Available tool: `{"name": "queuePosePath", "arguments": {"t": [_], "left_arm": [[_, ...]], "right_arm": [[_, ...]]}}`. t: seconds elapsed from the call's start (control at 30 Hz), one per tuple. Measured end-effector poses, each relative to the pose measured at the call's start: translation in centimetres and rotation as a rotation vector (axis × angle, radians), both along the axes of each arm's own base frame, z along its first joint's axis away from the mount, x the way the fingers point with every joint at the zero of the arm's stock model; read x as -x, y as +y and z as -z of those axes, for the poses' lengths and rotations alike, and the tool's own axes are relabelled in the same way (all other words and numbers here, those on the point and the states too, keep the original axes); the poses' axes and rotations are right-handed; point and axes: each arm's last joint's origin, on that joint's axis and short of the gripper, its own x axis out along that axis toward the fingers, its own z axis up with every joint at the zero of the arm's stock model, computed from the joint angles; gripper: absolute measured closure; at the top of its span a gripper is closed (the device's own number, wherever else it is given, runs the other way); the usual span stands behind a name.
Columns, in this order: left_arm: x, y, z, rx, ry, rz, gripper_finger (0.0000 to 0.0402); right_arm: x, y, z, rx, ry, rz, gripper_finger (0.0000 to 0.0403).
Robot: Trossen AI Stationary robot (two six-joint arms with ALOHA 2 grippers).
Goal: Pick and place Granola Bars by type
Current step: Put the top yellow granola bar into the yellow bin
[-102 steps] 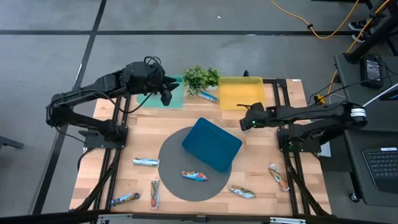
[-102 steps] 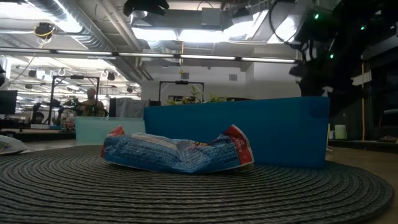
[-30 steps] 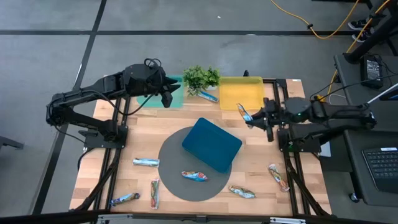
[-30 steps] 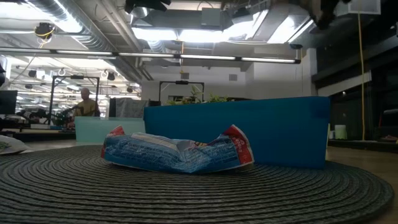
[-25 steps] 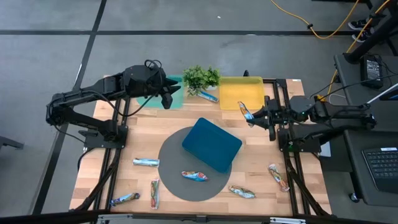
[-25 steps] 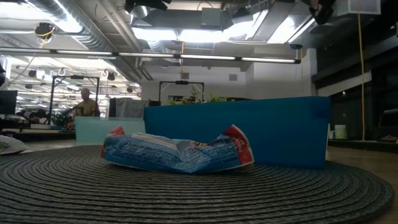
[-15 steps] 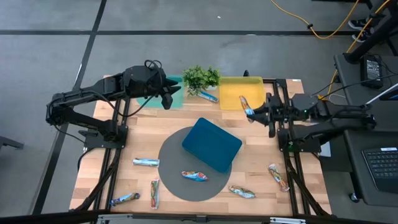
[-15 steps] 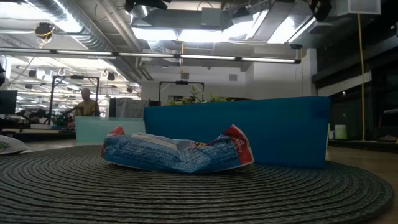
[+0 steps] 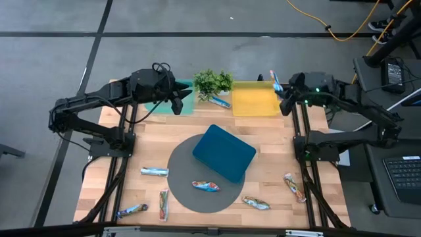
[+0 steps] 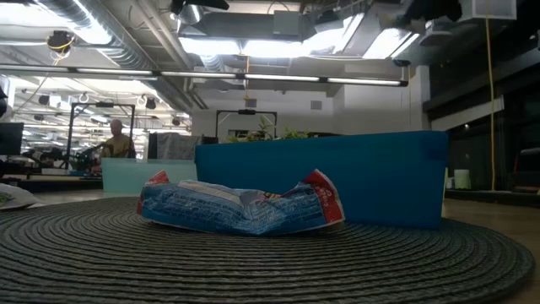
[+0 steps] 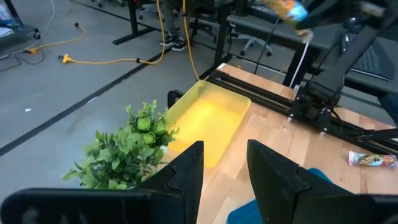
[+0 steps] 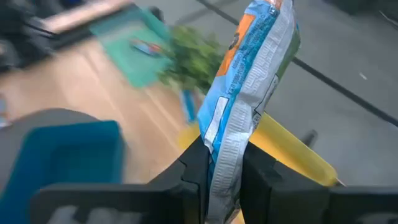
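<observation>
My right gripper point(image 9: 281, 89) is shut on a silver granola bar with orange and blue print point(image 12: 249, 74), high over the far right corner of the yellow tray point(image 9: 253, 100). My left gripper point(image 11: 225, 168) hovers open over the green tray point(image 9: 189, 105), nothing between its fingers. Another bar point(image 9: 220, 101) lies by the plant point(image 9: 212, 81). Several more bars lie flat on the table: one point(image 9: 205, 186) on the grey round mat, others point(image 9: 154, 172), point(image 9: 255, 203), point(image 9: 295, 187) on the wood. My right gripper pinches one end of the bar point(image 12: 225, 158) between its two fingers. The rest of the wrapper stands out beyond the fingertips, crumpled where it is held. The bar is lifted clear of the tray and the table; it also shows aloft in the left wrist view point(image 11: 286, 9).
A blue tray point(image 9: 224, 153) sits tilted on the grey mat point(image 9: 184, 197) at mid-table; in the low view it stands behind the bar point(image 10: 240, 205). Two bars point(image 9: 163, 204), point(image 9: 131, 210) lie near the front left corner. Bare wood lies right of the blue tray.
My right gripper has swung up and toward the table's far right with the bar, from over the yellow tray's near right corner to above its far right corner, turning as it went. The bar stays in its fingers.
</observation>
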Motion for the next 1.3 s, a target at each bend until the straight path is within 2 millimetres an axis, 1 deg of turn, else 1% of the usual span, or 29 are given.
{"name": "queuePosePath", "arguments": {"t": [0.2,0.3,0.37,0.47,0.53,0.6,0.67,0.8,0.93,1.07,1.13,1.3], "left_arm": [[0.0,0.0,0.0,0.0,-0.001,0.0,0.0286],[-0.1,0.0,0.0,0.004,-0.003,-0.002,0.0286],[-0.1,0.0,0.0,0.004,-0.005,-0.002,0.0286],[-0.2,0.1,-0.1,-0.001,-0.014,-0.003,0.0286],[-0.2,0.1,-0.1,-0.004,-0.014,-0.002,0.0286],[-0.2,0.1,-0.2,-0.006,-0.024,-0.002,0.0286],[-0.3,0.1,-0.3,-0.007,-0.04,0.004,0.0286],[-0.3,-0.1,-0.4,0.005,-0.054,0.017,0.0286],[-0.3,-0.1,-0.4,0.006,-0.055,0.013,0.0286],[-0.3,-0.1,-0.4,0.005,-0.055,0.013,0.0286],[-0.3,-0.1,-0.4,0.006,-0.055,0.013,0.0286],[-0.3,-0.1,-0.4,0.016,-0.06,0.008,0.0286]], "right_arm": [[-0.2,-1.7,0.5,-0.032,0.048,0.113,0.0336],[-1.0,-3.4,1.5,-0.003,0.114,0.168,0.0336],[-1.8,-5.0,2.9,0.011,0.182,0.199,0.0336],[-3.1,-7.5,5.7,-0.024,0.26,0.215,0.0336],[-3.7,-8.8,7.9,-0.06,0.307,0.217,0.0336],[-4.2,-9.6,9.7,-0.088,0.35,0.225,0.0336],[-4.5,-10.0,10.9,-0.117,0.376,0.235,0.0336],[-5.0,-10.2,12.3,-0.147,0.424,0.202,0.0336],[-5.5,-10.5,13.7,-0.173,0.415,0.173,0.0336],[-5.8,-10.6,16.9,-0.198,0.393,0.143,0.0336],[-5.6,-10.5,18.0,-0.216,0.399,0.139,0.0336],[-5.6,-10.4,18.4,-0.22,0.394,0.129,0.0336]]}}
